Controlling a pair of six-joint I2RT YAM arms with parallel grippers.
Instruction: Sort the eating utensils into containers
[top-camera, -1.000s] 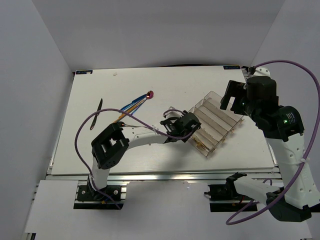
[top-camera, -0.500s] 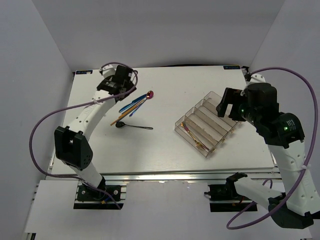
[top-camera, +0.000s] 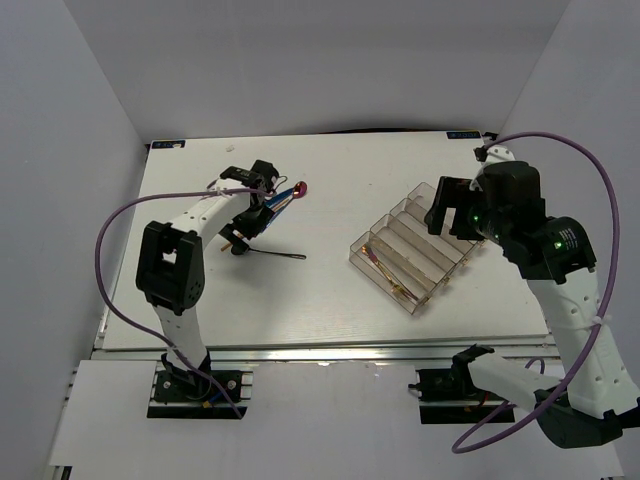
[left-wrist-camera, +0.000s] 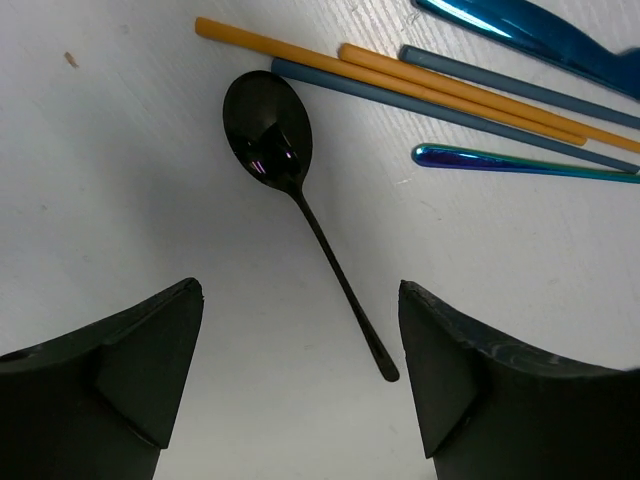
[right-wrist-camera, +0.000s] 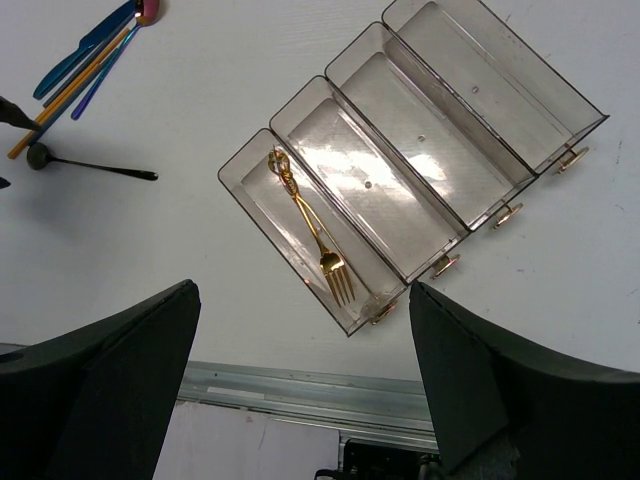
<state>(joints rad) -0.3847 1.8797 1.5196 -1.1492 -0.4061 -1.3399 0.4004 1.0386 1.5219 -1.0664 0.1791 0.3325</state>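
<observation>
A black spoon (left-wrist-camera: 268, 130) lies on the white table, its handle end between my left gripper's (left-wrist-camera: 300, 380) open fingers, untouched. From above, that gripper (top-camera: 244, 232) hovers low over the spoon (top-camera: 265, 252). Just beyond lie orange chopsticks (left-wrist-camera: 400, 80), blue-grey sticks, a blue piece (left-wrist-camera: 540, 30) and an iridescent handle (left-wrist-camera: 520, 163), a pile (top-camera: 275, 203) in the top view. The clear tray (top-camera: 437, 232) has four compartments; a gold fork (right-wrist-camera: 312, 228) lies in the nearest one. My right gripper (right-wrist-camera: 300, 380) hangs open and empty high above the tray (right-wrist-camera: 440, 130).
The tray sits diagonally at the right of the table. The table's near metal rail (right-wrist-camera: 300, 385) runs below the tray in the right wrist view. White walls close in the table on the left, back and right.
My left gripper left the tray's near compartment, swung to the far left of the table, then came down over the black spoon. The right arm shifted slightly left.
</observation>
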